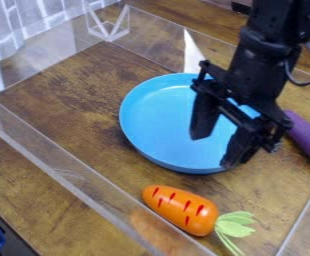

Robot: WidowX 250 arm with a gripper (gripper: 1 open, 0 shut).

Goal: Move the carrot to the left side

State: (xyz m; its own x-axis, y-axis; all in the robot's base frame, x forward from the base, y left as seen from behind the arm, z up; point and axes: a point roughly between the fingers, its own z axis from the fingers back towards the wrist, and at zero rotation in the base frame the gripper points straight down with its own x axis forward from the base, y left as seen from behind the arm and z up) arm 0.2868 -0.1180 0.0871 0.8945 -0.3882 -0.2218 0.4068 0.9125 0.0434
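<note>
The carrot [182,208], orange with red stripes and a green leafy top [234,228], lies on the wooden table near the front edge, just in front of the blue plate [151,120]. My gripper [225,135] hangs over the right part of the plate, behind and above the carrot and apart from it. Its two black fingers [202,120] stand spread open with nothing between them.
A purple toy eggplant [309,138] lies right of the plate, beside the arm. Clear plastic walls [38,150] fence the table along the left and front. A clear plastic corner bracket [108,20] sits at the back left. Bare wood [64,95] shows left of the plate.
</note>
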